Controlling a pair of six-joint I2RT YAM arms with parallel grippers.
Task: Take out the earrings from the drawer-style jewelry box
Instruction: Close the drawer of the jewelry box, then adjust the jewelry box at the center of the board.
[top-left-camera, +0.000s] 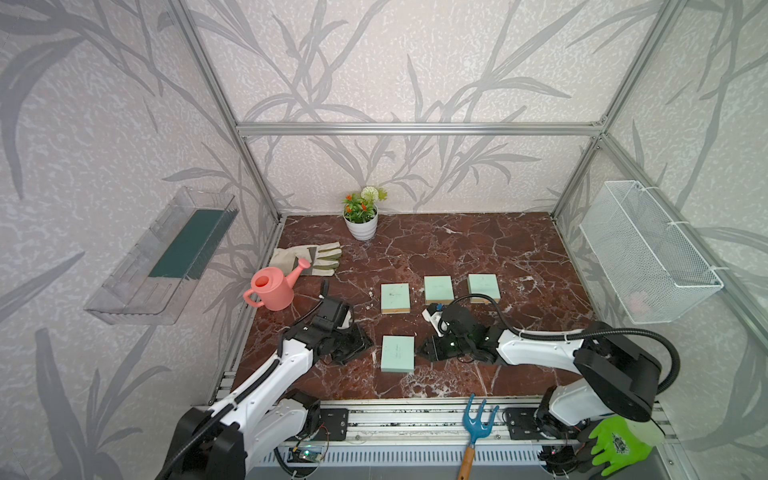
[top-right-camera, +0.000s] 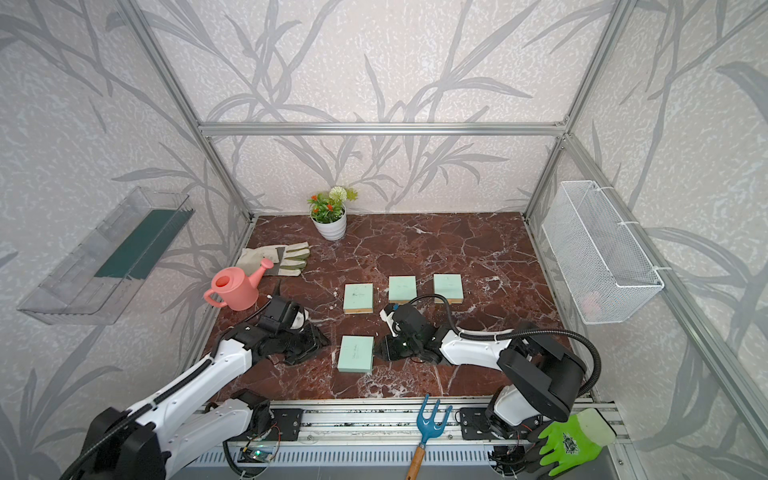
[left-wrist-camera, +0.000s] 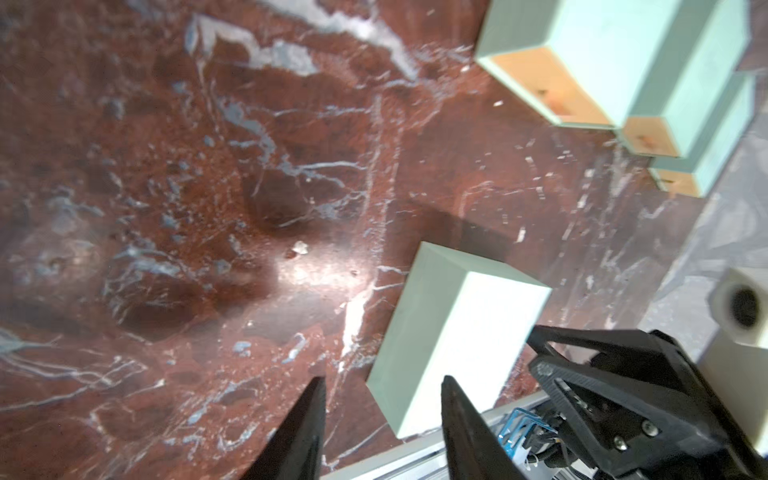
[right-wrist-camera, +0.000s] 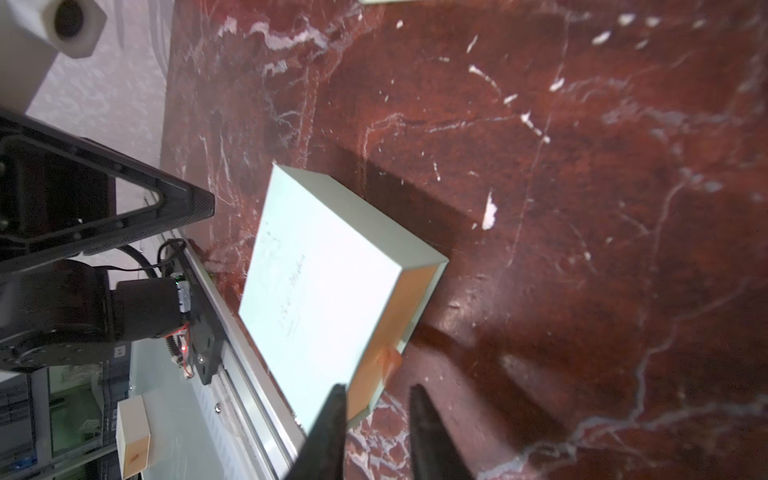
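Observation:
The jewelry box (top-left-camera: 397, 353) is a flat mint-green box lying near the table's front edge, between my two grippers. Its orange drawer front (right-wrist-camera: 399, 324) sits flush in the sleeve, with a small orange pull tab (right-wrist-camera: 388, 359). The earrings are hidden. My left gripper (top-left-camera: 369, 345) is at the box's left side, open; in the left wrist view (left-wrist-camera: 382, 399) the box's corner (left-wrist-camera: 457, 324) lies just beyond the fingertips. My right gripper (top-left-camera: 419, 351) is at the box's right side, open (right-wrist-camera: 378, 399), its tips straddling the drawer-front corner just short of the tab.
Three more mint-green boxes (top-left-camera: 395, 297) (top-left-camera: 439, 289) (top-left-camera: 483, 288) lie in a row behind. A pink watering can (top-left-camera: 272, 289), work glove (top-left-camera: 307, 259) and flower pot (top-left-camera: 360, 224) stand at back left. A blue hand rake (top-left-camera: 478, 424) and green glove (top-left-camera: 615, 446) rest on the front rail.

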